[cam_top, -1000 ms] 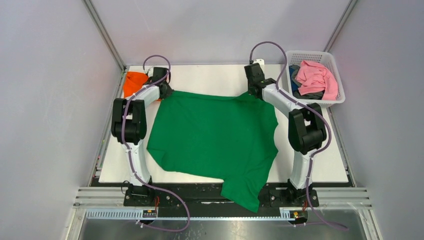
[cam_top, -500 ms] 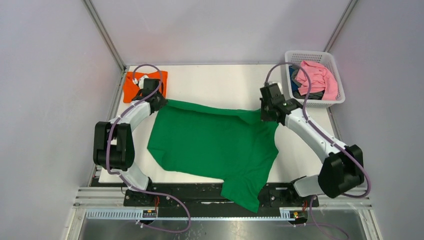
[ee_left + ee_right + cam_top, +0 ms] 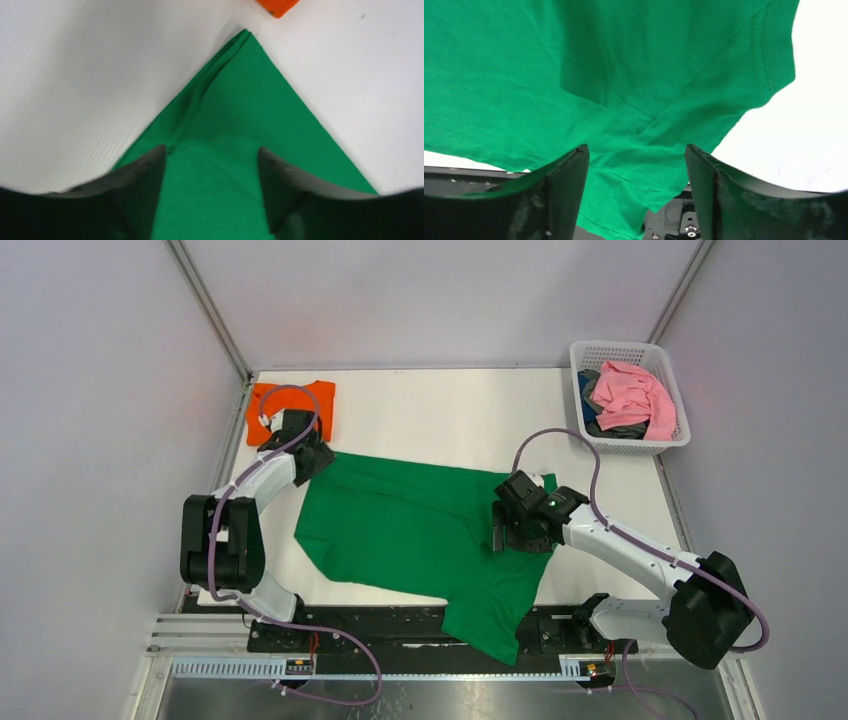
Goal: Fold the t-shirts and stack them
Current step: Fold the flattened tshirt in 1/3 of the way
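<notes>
The large green t-shirt [image 3: 415, 530] lies spread on the white table [image 3: 440, 410], its lower end hanging over the near edge. The folded orange t-shirt [image 3: 290, 405] rests at the back left corner. My left gripper [image 3: 318, 458] stands open over the green shirt's far left corner [image 3: 240, 75], the cloth lying loose between its fingers [image 3: 145, 170]; an orange corner [image 3: 277, 6] shows at the top. My right gripper [image 3: 503, 530] hovers open above the shirt's right side, near a sleeve [image 3: 769, 55], with nothing gripped between its fingers [image 3: 569, 175].
A white basket [image 3: 628, 447] at the back right holds a pink garment [image 3: 635, 395] on a grey-blue one. The black base rail [image 3: 400, 625] runs along the near edge, partly covered by the shirt's hanging end. Grey walls close in on both sides.
Both grippers were shut on the green shirt's far edge and have opened, letting it go. The far edge came nearer. My right arm swung nearer, over the shirt.
</notes>
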{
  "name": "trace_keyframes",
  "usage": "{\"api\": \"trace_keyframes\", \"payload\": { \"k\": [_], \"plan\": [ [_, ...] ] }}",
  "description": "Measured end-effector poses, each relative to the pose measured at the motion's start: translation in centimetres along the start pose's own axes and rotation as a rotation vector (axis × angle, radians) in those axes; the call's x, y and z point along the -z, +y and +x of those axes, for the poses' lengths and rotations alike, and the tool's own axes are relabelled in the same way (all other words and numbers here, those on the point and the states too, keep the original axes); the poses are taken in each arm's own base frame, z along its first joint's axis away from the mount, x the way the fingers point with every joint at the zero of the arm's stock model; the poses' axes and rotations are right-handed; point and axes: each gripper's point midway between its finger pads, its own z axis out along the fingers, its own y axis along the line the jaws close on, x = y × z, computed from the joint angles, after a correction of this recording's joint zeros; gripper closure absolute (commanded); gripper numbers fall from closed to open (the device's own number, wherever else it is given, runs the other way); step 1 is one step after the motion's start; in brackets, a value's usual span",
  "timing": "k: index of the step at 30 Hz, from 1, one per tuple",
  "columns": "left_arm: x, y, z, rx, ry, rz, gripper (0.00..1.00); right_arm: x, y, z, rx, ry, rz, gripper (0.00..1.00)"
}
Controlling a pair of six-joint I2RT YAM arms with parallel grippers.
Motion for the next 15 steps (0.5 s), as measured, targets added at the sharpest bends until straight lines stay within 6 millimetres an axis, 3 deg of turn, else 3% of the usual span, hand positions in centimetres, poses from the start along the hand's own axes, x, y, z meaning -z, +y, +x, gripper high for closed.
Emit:
{"api": "trace_keyframes", "payload": {
  "k": [4,9,12,15],
  "plan": [
    [1.9,0.1,-0.8,0.015,-0.021,0.011,0.01,0.1,-0.4,0.3,-0.001,0.001,0.027,0.00],
    [4.4,-1.5,-2.0,0.031,-0.047,0.115,0.01,0.3,-0.5,-1.6,-0.005,-0.079,0.050,0.01],
    [4.4,-3.1,-1.0,0.023,0.012,0.199,0.01,-0.2,0.3,-3.1,-0.027,-0.114,0.028,0.01],
    [2.7,-4.2,1.2,0.010,0.113,0.252,0.01,-1.9,0.5,-4.2,-0.071,-0.107,0.019,0.01]
  ]
}}
